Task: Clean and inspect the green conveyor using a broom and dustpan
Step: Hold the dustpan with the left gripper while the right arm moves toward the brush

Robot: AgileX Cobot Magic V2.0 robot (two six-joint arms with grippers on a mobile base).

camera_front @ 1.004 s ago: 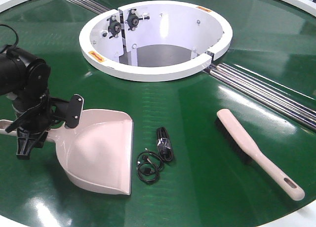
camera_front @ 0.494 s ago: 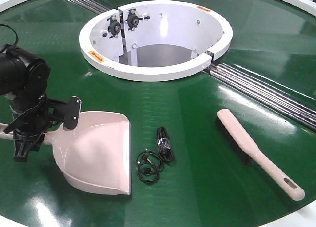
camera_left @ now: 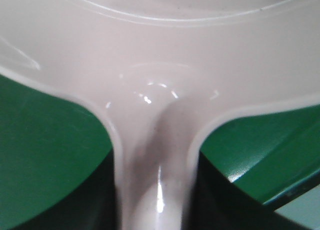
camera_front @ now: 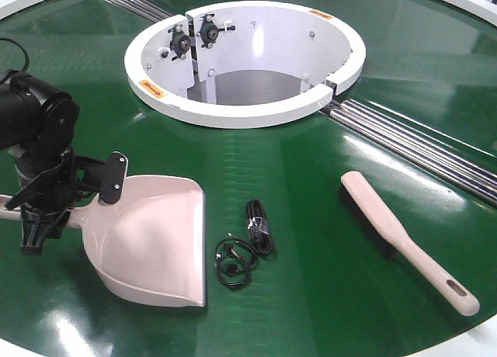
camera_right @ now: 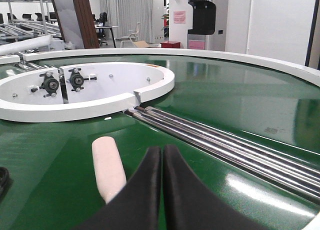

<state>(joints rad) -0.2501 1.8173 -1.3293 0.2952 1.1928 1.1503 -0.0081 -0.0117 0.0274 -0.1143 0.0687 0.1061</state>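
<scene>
The beige-pink dustpan (camera_front: 155, 240) rests on the green conveyor (camera_front: 311, 186) at the left, its mouth facing front right. My left gripper (camera_front: 71, 206) is shut on the dustpan's handle where it joins the scoop. In the left wrist view the handle (camera_left: 155, 155) runs between dark fingers (camera_left: 102, 200) that press it from both sides. The broom (camera_front: 388, 225) lies flat at the right, bristles down, handle toward the front edge. My right gripper (camera_right: 162, 150) is shut and empty, held level in front of the broom; it is outside the front view.
A small black coiled cable (camera_front: 248, 244) lies on the belt between dustpan and broom. The white ring hub (camera_front: 248, 112) sits behind them. Silver rollers (camera_front: 419, 143) run from the hub toward the right. The belt's white front rim (camera_front: 466, 341) passes near the broom handle.
The left gripper and the dustpan have shifted slightly left, the scoop turning a little. The broom and cable have not moved.
</scene>
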